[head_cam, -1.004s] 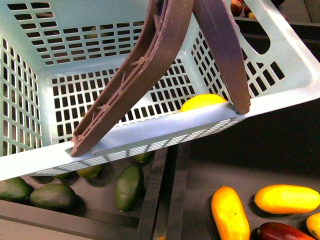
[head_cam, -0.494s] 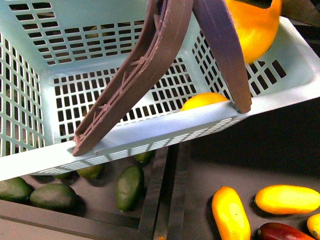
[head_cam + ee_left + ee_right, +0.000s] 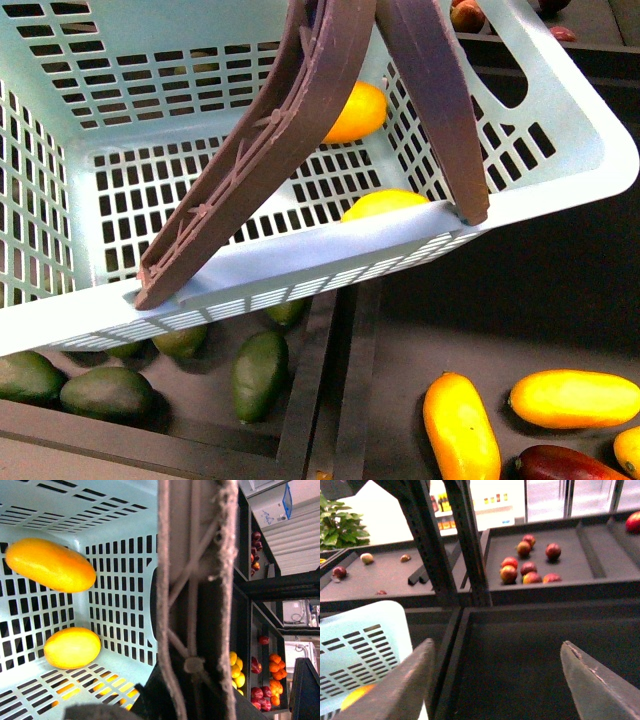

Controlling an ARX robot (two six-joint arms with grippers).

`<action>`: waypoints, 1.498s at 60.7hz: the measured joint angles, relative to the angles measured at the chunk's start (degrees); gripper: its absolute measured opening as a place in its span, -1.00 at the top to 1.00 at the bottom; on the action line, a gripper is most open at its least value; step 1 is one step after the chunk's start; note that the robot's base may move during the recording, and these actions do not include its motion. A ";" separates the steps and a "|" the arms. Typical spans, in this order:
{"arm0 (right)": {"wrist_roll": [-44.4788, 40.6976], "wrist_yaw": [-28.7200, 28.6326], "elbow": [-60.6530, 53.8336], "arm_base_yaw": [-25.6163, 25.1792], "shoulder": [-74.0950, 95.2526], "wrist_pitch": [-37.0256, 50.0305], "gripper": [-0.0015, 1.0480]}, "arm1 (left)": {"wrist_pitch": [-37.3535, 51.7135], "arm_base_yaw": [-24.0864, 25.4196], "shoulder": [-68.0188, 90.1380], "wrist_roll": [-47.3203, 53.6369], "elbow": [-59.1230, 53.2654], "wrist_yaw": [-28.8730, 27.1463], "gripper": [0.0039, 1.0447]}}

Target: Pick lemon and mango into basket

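My left gripper (image 3: 192, 690) is pressed together on the handles (image 3: 300, 130) of the basket (image 3: 560, 150). The handles fill that wrist view from very close, and only dark edges of the gripper show. The arm itself is outside the front view, above the basket. The basket hangs tilted, its near rim slanting, over a tray of avocados (image 3: 258, 372).

The mango (image 3: 355, 112) is inside the basket toward its far right corner, partly behind a handle. I cannot tell whether it rests on the slotted floor. The lemon (image 3: 385, 203) lies inside too, just behind the near rim and apart from the mango.

My right gripper (image 3: 497, 645) is spread wide with nothing between its fingers (image 3: 385, 690). It points forward rather than down, just beside a basket corner and over a bare dark tray (image 3: 520, 630).
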 joint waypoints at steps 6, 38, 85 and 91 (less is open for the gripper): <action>-3.39 -1.66 -4.72 -1.14 -2.64 1.70 0.03 | 0.00 -0.20 0.00 -0.11 0.00 0.68 0.92; -5.99 -9.92 -19.63 -9.73 -19.32 -0.72 0.96 | 0.00 -0.04 0.00 -0.11 0.00 0.35 0.92; -5.99 -10.01 -25.03 -9.79 -40.11 -14.64 0.96 | 0.00 -0.07 0.00 -0.07 0.00 0.55 0.92; -5.99 -10.01 -25.03 -9.79 -42.18 -16.63 0.96 | 0.00 -0.07 0.00 -0.09 0.00 0.63 0.92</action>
